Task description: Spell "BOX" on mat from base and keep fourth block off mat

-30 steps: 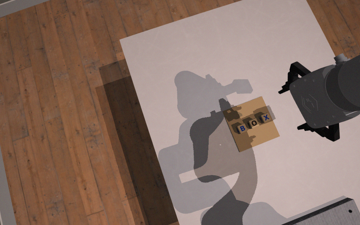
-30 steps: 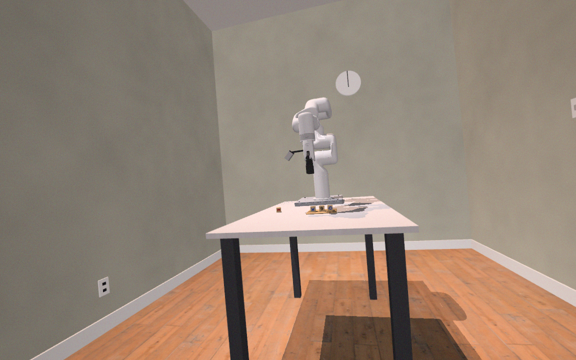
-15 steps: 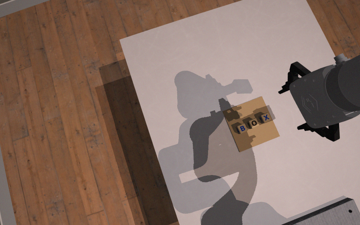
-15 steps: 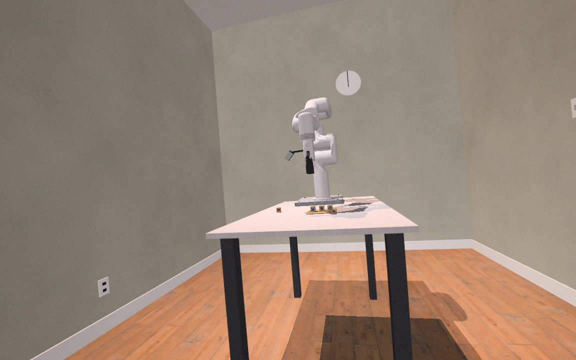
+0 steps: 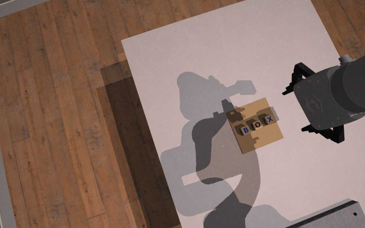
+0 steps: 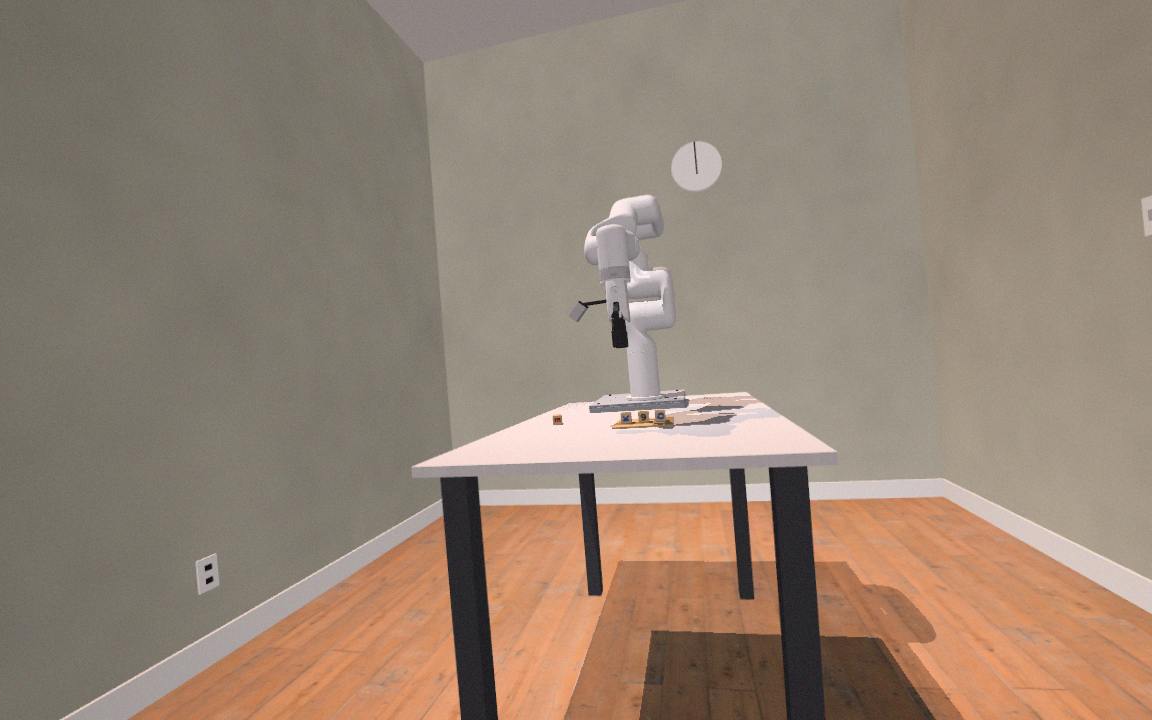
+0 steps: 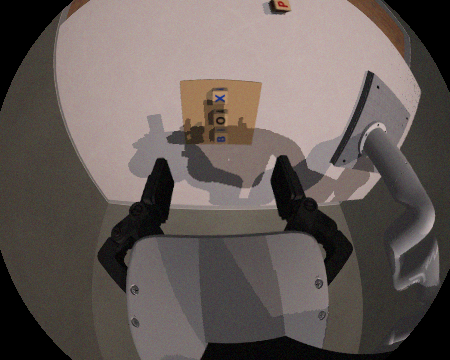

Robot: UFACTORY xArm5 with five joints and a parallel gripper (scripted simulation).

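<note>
Letter blocks in a finished-looking row, with the parallel-jaw gripper (image 5: 292, 111) (image 6: 619, 343) (image 7: 222, 168) raised above the level of the tan mat (image 5: 269, 134) (image 6: 643, 425) (image 7: 242, 100), its fingers spread wide and nothing between them. On the mat, seen from the robot's base plate (image 5: 339, 218) (image 6: 602, 407) (image 7: 380, 100), the B block (image 5: 245, 130) (image 6: 660, 416) (image 7: 221, 138) lies at left, the O block (image 5: 257, 124) (image 6: 643, 416) (image 7: 220, 120) at centre and the X block (image 5: 269, 119) (image 6: 626, 417) (image 7: 220, 97) at right, with narrow gaps and little evident bend. The P block (image 6: 557, 419) (image 7: 282, 5) lies off the mat, well beyond its X end. The step in hand is judged to be final clearance: the fingers should be kept open and high, any further travel made away from the mat, and the row left unadjusted, since a low pass could twist a letter or drag the mat. Legible top faces: B and X in blue, O in black, P in red. Side-face marks are only partly visible and cannot be read reliably; the gripper housing bears a hexagonal emblem without readable wording.
</note>
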